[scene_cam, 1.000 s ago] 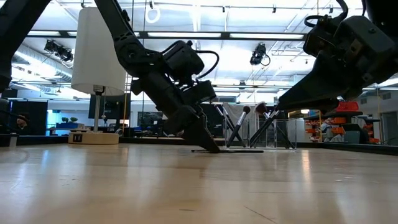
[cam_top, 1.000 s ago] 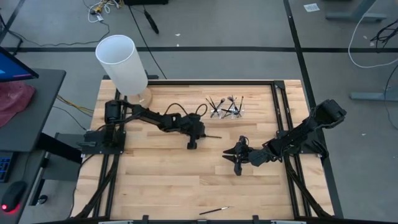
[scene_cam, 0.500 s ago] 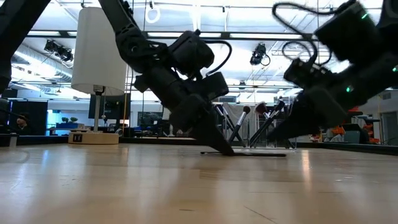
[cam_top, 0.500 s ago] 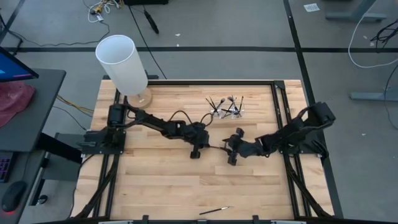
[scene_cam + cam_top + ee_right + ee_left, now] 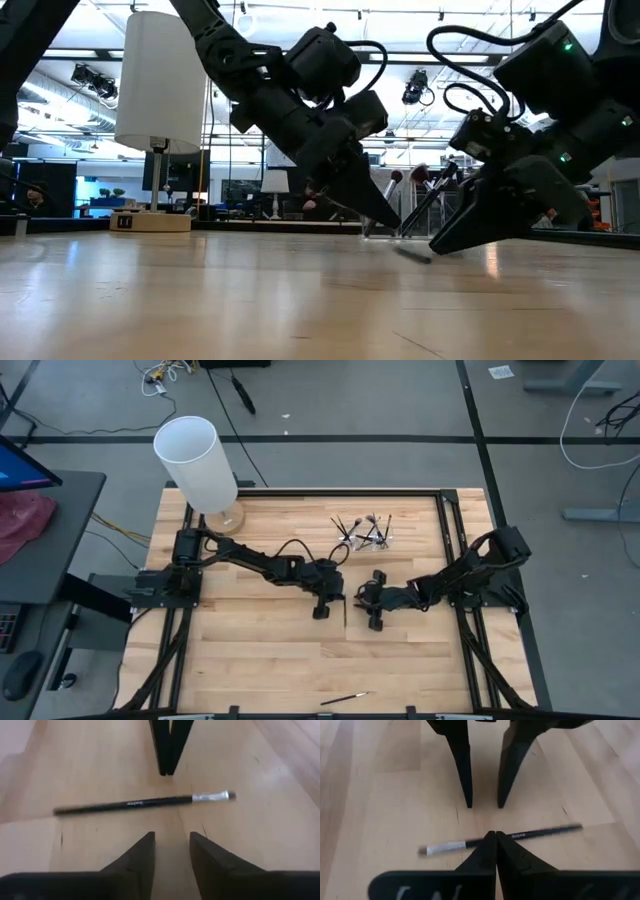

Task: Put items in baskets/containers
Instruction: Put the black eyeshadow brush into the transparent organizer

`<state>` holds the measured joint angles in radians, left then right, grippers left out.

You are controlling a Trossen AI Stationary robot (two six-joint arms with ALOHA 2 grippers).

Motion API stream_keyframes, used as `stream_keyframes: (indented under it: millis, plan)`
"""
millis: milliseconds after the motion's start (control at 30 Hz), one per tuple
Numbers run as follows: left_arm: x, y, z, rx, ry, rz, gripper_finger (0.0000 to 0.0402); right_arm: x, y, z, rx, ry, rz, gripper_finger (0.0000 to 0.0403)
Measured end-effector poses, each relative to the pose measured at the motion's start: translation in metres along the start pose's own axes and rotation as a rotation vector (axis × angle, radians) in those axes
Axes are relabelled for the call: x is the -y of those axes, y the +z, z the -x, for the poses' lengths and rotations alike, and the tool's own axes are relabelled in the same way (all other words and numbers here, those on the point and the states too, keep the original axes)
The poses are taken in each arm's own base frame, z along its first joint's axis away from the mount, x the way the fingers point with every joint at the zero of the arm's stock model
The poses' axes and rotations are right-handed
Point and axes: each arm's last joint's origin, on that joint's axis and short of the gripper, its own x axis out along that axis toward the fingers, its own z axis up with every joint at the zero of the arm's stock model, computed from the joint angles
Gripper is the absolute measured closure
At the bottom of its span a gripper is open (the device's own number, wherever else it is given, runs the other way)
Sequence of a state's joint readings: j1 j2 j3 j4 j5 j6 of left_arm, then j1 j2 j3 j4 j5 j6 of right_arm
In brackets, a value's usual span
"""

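Note:
A thin dark brush with a silver ferrule (image 5: 345, 610) lies flat on the wooden table, between my two grippers. My left gripper (image 5: 326, 606) is shut and hovers just above it (image 5: 495, 836), its tips clear of the brush (image 5: 145, 802). My right gripper (image 5: 371, 614) faces it from the table's right, low and open (image 5: 172, 840), with the brush lying across in front of its fingers. The small clear holder (image 5: 363, 536) stands at the far side with several brushes leaning in it (image 5: 432, 195).
A tall white cylinder (image 5: 196, 458) on a round wooden base stands at the far left corner. One more brush (image 5: 344, 699) lies near the table's near edge. Black rails (image 5: 455, 540) frame the tabletop.
My left gripper has moved toward the table's right and near edge, dragging the brush along the table, then risen off it. The brush has turned from lying left-to-right to lying near-to-far. My right gripper has come down and leftward toward the brush, rolling as it went.

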<state>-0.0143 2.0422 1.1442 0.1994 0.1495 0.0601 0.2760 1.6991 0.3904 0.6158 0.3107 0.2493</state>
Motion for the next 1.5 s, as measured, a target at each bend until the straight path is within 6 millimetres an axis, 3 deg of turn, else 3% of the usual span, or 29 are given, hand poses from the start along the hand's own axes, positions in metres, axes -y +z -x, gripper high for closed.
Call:
stream_keyframes:
  millis: [200,433,600,733,900,1333,1500]
  plan:
    - [0.001,-0.003,0.000,-0.036,0.048,0.012,0.0398,0.002,0.007,0.005,0.020,-0.010,-0.111,0.0280]
    - [0.005,-0.012,0.001,-0.129,0.165,0.166,0.0400,-0.001,0.009,0.009,0.025,0.008,-0.447,0.0230]
    - [0.015,-0.013,0.000,-0.141,0.263,0.194,0.0398,-0.004,0.006,0.010,0.039,-0.033,-0.681,0.0225]
    - [0.025,-0.013,0.000,-0.141,0.288,0.176,0.0398,-0.006,0.006,0.012,0.093,-0.110,-0.707,0.0245]
    - [0.034,-0.013,-0.001,-0.143,0.277,0.159,0.0397,-0.007,0.013,0.007,-0.007,-0.201,-0.666,0.0277]
    - [0.035,-0.013,-0.001,-0.140,0.278,0.150,0.0397,0.016,0.020,0.002,-0.175,-0.383,-0.505,0.0339]
    - [0.035,-0.013,-0.001,-0.140,0.278,0.149,0.0397,0.019,0.025,0.012,-0.179,-0.388,-0.492,0.0353]
